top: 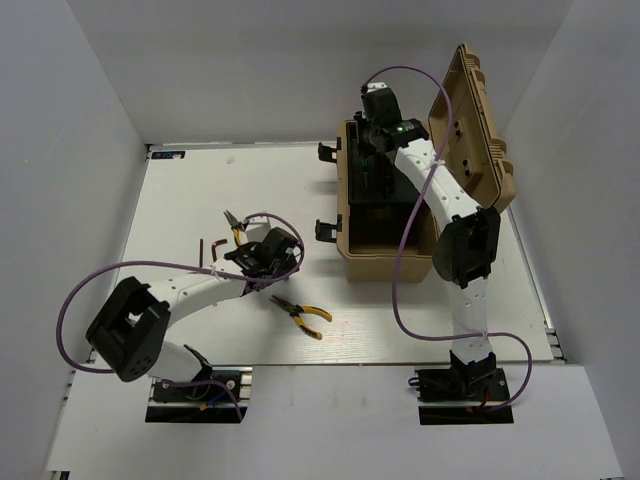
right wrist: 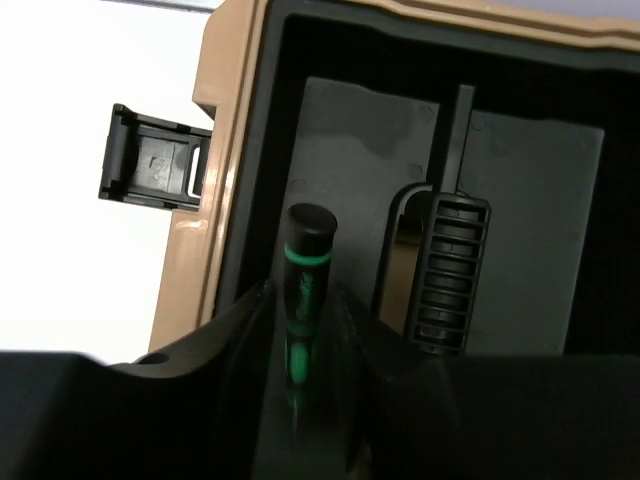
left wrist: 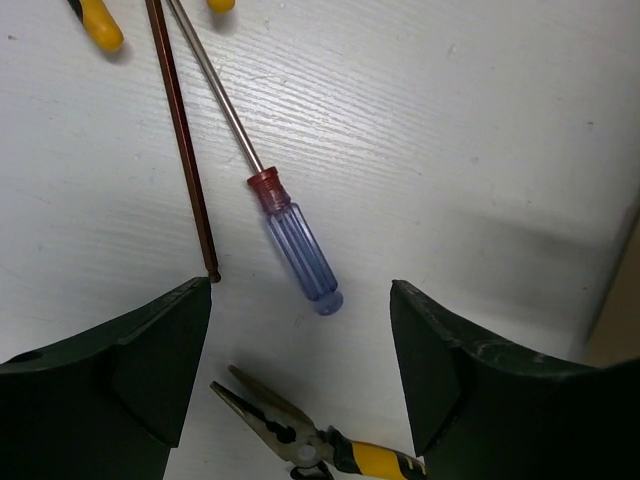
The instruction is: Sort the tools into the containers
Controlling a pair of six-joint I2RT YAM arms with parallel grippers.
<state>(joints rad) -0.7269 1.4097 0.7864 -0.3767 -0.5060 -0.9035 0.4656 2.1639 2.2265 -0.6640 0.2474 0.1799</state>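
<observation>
My left gripper (left wrist: 300, 330) hangs open above the white table, its fingers on either side of the end of the blue and red screwdriver's (left wrist: 295, 245) handle, not touching it. A brown hex key (left wrist: 185, 150) lies just left of that screwdriver. One pair of yellow-handled pliers (left wrist: 300, 440) lies below it, and a second pair (top: 236, 226) lies farther back. My right gripper (right wrist: 305, 330) is down inside the tan case (right wrist: 225, 150), opening around the green and black screwdriver (right wrist: 305, 270), whose handle end sticks out past the fingertips.
The tan case (top: 345, 200) stands at the back right with its lid (top: 480, 120) propped open. Black latches (right wrist: 155, 160) stick out from its left wall. A ribbed black part (right wrist: 450, 270) sits inside on the dark foam. White walls enclose the table.
</observation>
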